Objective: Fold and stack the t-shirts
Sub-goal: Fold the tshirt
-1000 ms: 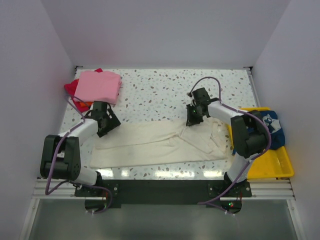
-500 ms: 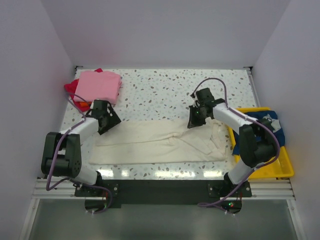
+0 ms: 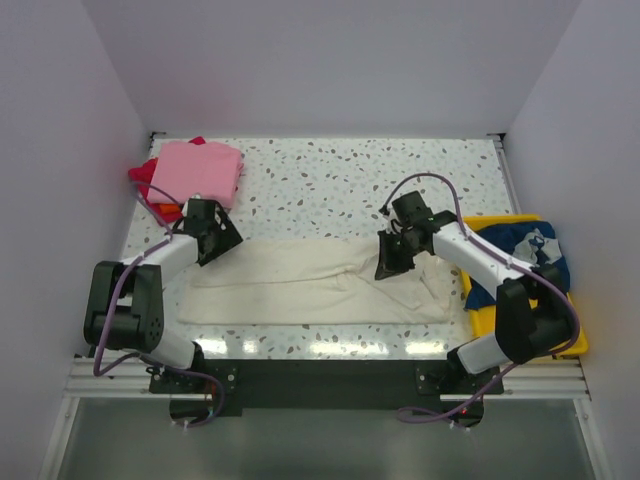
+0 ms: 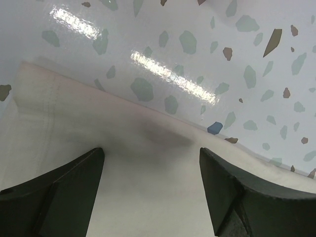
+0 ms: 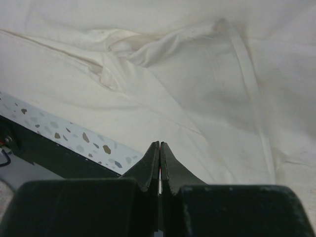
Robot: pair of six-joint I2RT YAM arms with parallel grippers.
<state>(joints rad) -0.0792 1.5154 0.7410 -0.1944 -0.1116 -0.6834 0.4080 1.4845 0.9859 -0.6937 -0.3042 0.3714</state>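
1. Gripper state. The right gripper [image 5: 159,148] has its jaws pressed together. The right wrist view shows no cloth between them, only the cream shirt [image 5: 197,84] lying creased underneath. The left gripper [image 4: 151,153] has its jaws apart and holds nothing. It sits low over the shirt's far edge, where the cloth meets the speckled worktop [image 4: 197,39].

2. Layout. In the top view the cream shirt lies as a wide band across the lower centre. It is flat on the left and rumpled on the right, below the right gripper. The pink shirt [image 3: 197,170] sits folded at upper left on a red shirt [image 3: 140,178] and an orange shirt [image 3: 163,210]. The navy shirt [image 3: 535,245] lies unfolded in the yellow tray [image 3: 572,335] at the right edge.

3. Step in hand (judgement). The cream shirt is being folded, and the navy shirt is not yet started. For the next move the left gripper must close on the far edge. The right gripper must open and take its own edge, so that both carry the cloth over together.

4. View differences. Only the wrist views show how the jaws stand. Only the top view shows the stack, the tray and the shirt's whole outline.
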